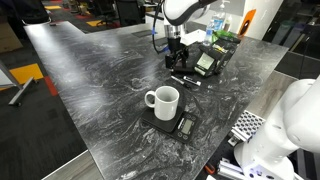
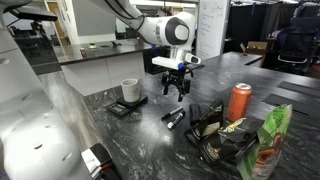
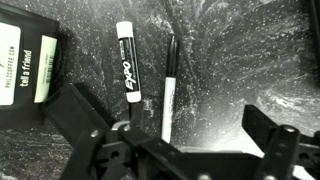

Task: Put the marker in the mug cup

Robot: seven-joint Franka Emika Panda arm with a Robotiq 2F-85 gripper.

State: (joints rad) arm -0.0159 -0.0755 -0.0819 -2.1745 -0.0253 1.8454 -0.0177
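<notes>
Wrist view: claw (image 3: 168, 112) spread wide, gripping nothing. Just past it the marker (image 3: 128, 60) lies flat on the table, a thinner pen (image 3: 168, 85) beside it. In an exterior view the mug cup (image 1: 163, 100) stands upright on a small dark pad (image 1: 185, 126), white interior showing. The marker lies beyond the mug, apart from it.

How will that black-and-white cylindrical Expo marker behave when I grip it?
The black-and-white cylindrical Expo marker looks like rigid plastic, so it probably won't bend. Its round, smooth barrel lying flat on the dark marbled table may roll or slip if nudged. It is small, likely light.
</notes>
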